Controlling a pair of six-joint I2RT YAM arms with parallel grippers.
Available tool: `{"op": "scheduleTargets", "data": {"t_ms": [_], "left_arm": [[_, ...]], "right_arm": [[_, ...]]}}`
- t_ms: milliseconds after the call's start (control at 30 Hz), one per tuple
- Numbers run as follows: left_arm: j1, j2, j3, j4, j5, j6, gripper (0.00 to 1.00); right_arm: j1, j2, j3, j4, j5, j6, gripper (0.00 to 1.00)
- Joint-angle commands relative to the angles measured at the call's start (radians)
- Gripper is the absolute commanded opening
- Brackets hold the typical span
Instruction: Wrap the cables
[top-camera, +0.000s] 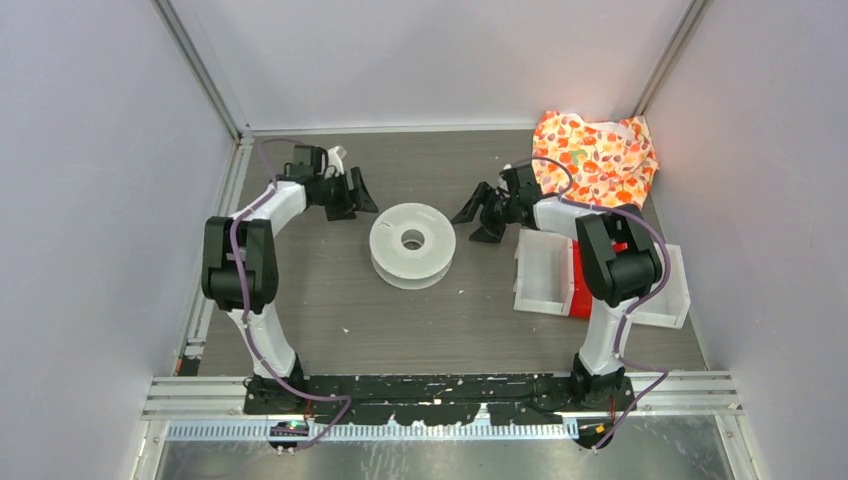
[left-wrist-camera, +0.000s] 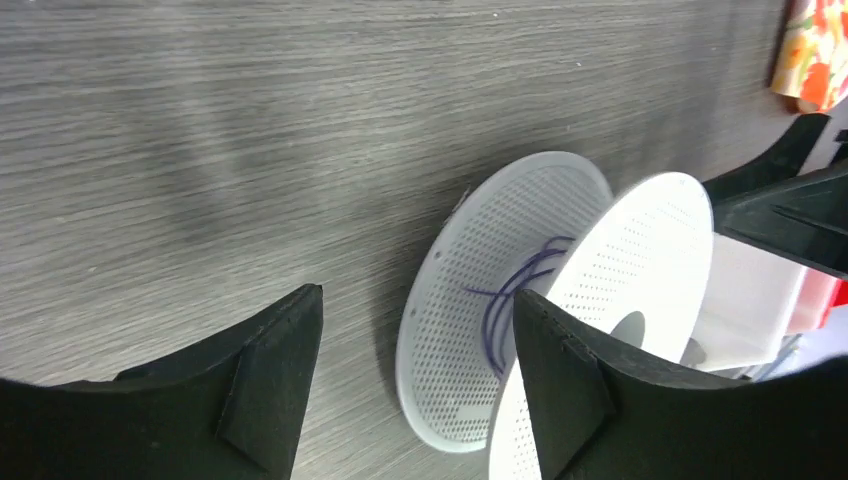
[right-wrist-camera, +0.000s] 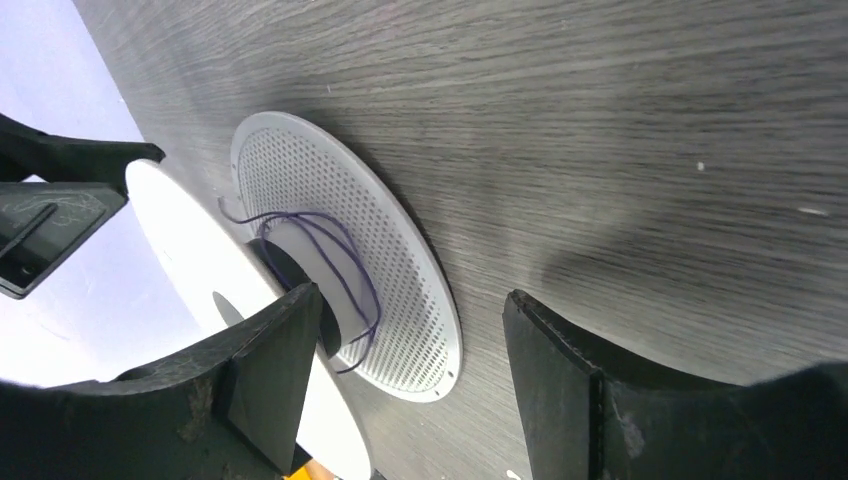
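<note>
A white perforated spool (top-camera: 412, 243) lies flat on the grey table between the two arms. A very thin dark purple cable (right-wrist-camera: 335, 262) is looped loosely round its core between the two flanges; it also shows in the left wrist view (left-wrist-camera: 515, 290). My left gripper (top-camera: 352, 192) is open and empty, left of the spool and apart from it (left-wrist-camera: 418, 340). My right gripper (top-camera: 480, 213) is open and empty, right of the spool and apart from it (right-wrist-camera: 405, 330).
A crumpled orange flowered cloth (top-camera: 597, 157) lies at the back right. A white bin with a red one (top-camera: 568, 280) stands by the right arm's base. Grey walls close in the table on three sides.
</note>
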Motion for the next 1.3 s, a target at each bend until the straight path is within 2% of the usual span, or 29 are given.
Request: {"op": "scheduleTargets", "data": {"t_ms": [0, 133, 333, 467, 600, 733, 800, 867, 967, 1267], "left_arm": [[0.007, -0.033, 0.054, -0.090, -0.081, 0.072, 0.71], [0.018, -0.055, 0.085, -0.114, -0.101, 0.075, 0.70], [0.018, -0.152, 0.182, -0.236, -0.188, 0.075, 0.69], [0.018, -0.204, 0.257, -0.374, -0.316, 0.020, 0.70], [0.009, -0.246, 0.308, -0.530, -0.375, -0.001, 0.69], [-0.022, -0.277, 0.348, -0.706, -0.438, -0.030, 0.68], [-0.038, -0.305, 0.342, -0.751, -0.491, -0.041, 0.67], [-0.046, -0.340, 0.306, -0.757, -0.520, -0.046, 0.67], [-0.048, -0.397, 0.239, -0.730, -0.549, -0.050, 0.66], [-0.048, -0.484, 0.177, -0.661, -0.518, 0.004, 0.63]], "right_arm": [[-0.008, -0.075, 0.039, -0.035, 0.033, -0.042, 0.73], [-0.014, -0.118, 0.060, -0.103, 0.072, -0.088, 0.73], [-0.015, -0.231, 0.166, -0.318, 0.187, -0.236, 0.74], [-0.015, -0.319, 0.265, -0.484, 0.321, -0.348, 0.76], [-0.015, -0.429, 0.312, -0.593, 0.499, -0.436, 0.85], [-0.014, -0.583, 0.263, -0.616, 0.795, -0.461, 0.98], [-0.015, -0.651, 0.223, -0.622, 0.949, -0.454, 1.00], [-0.015, -0.707, 0.180, -0.628, 1.074, -0.453, 1.00], [-0.014, -0.781, 0.115, -0.625, 1.169, -0.459, 1.00], [-0.015, -0.896, 0.026, -0.573, 1.198, -0.427, 1.00]]}}
